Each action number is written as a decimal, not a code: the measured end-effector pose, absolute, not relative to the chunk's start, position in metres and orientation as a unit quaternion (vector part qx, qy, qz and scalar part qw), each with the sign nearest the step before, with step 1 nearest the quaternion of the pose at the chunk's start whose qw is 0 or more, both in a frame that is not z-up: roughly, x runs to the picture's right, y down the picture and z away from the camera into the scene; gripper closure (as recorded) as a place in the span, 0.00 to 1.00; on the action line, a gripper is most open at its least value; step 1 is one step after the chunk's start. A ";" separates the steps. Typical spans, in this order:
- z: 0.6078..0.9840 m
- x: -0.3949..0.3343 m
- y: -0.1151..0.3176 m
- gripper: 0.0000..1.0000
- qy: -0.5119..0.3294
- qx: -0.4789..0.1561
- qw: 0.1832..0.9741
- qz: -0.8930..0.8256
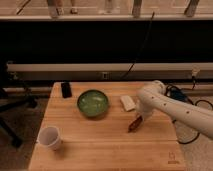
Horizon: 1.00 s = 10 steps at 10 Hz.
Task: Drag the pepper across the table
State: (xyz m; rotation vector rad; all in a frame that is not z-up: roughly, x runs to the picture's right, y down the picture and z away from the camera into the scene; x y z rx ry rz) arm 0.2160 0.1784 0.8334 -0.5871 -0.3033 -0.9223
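The pepper is a slim reddish-brown piece lying on the light wooden table, right of centre. My white arm comes in from the right. The gripper is at the pepper's upper right end, right against it. The arm's bulk hides the contact point. The green bowl sits left of the pepper, apart from it.
A pale cream block lies just behind the gripper. A white cup stands at the front left. A small black object lies at the back left corner. Cables hang off the table's right side.
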 end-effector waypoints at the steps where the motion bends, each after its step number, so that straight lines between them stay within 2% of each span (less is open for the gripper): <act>1: 0.833 0.216 0.178 1.00 -0.145 -0.278 0.843 -0.438; 10: 0.832 0.236 0.178 1.00 -0.146 -0.274 0.838 -0.448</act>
